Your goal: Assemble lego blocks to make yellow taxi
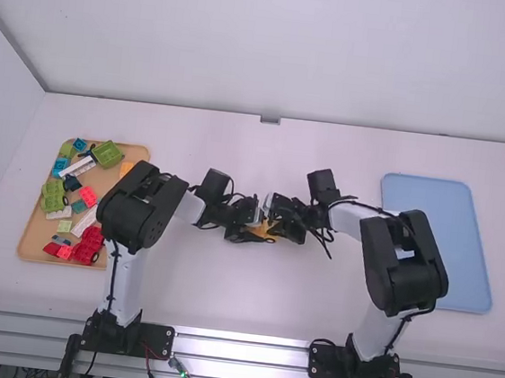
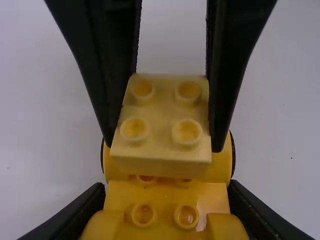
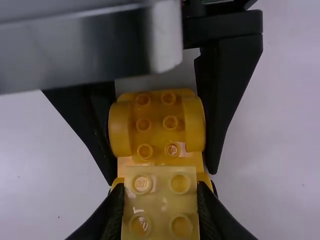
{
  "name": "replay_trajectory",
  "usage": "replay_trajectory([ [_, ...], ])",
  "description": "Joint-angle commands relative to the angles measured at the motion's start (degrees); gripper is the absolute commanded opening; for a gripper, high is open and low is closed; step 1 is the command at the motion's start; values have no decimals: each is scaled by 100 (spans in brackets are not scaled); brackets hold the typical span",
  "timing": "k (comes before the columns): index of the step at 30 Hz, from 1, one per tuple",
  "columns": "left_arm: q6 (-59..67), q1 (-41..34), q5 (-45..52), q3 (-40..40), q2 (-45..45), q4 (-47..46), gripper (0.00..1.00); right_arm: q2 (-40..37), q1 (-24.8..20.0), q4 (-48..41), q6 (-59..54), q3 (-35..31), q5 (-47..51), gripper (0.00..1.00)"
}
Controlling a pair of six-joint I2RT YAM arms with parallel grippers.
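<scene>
left claw (image 1: 253, 232) clamped on yellow taxi body (image 2: 165, 200), right claw (image 1: 274, 224) clamped on pale yellow brick (image 3: 160, 204); i log both around the bench's (image 1: 223, 299) middle.

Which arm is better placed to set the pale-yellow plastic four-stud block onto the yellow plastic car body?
Right, I'd judge: the right gripper holds the block, while the left gripper clamps the body.
</scene>
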Motion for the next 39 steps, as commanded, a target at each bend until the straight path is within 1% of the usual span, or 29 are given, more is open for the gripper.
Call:
replay_trajectory([
  [1,-114,26,-238,-66,76,-138,43,17,44,-61,138,-13,621,12],
  [4,-111,28,-238,-66,76,-136,43,7,37,-90,133,-13,601,11],
  [5,-107,26,-238,-66,76,-136,43,0,35,-85,136,-26,546,10],
  [7,-109,26,-240,-66,76,-136,44,-13,35,146,323,-103,562,8],
  [8,-111,26,-236,-66,76,-138,43,-31,17,367,450,-199,651,7],
  [13,-107,28,-236,-66,76,-149,43,-313,-33,507,367,-483,525,11],
  [18,-109,28,-219,-66,76,-138,43,-382,-55,627,389,-538,487,15],
  [21,-105,24,-216,-66,76,-184,43,-365,-24,638,387,-540,481,15],
  [24,17,24,-173,-66,76,-341,38,-365,44,640,323,-540,457,15],
  [27,201,22,-179,-66,76,-522,38,-365,20,632,221,-538,271,15],
  [33,201,22,-168,-66,76,-590,38,-365,22,634,221,-540,208,16],
  [35,282,22,-177,-66,76,-619,36,-365,26,660,286,-529,186,16],
  [39,372,28,-179,-66,76,-588,36,-365,114,651,269,-535,57,16],
])
